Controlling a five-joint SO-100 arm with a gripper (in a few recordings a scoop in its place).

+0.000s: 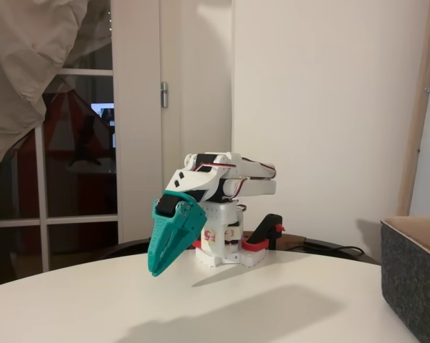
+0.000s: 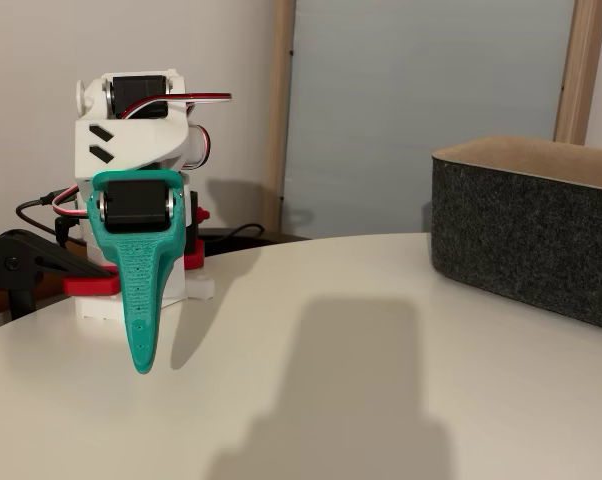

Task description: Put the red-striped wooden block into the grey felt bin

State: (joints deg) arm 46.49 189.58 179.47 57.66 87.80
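While our teal plastic end effector (image 1: 160, 266) hangs folded with its jaws together, holding nothing, we cannot find the block. We should locate it first, noting the dark grey felt bin (image 2: 526, 240) well apart on the white surface (image 2: 331, 400).

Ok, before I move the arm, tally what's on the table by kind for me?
Grey felt bins: 1, the grey felt bin at the right in both fixed views.
Teal grippers: 1, the gripper, pointing down at the tabletop, empty.
Red-and-black clamps: 2, the clamps at the arm's base.
Total: 4.
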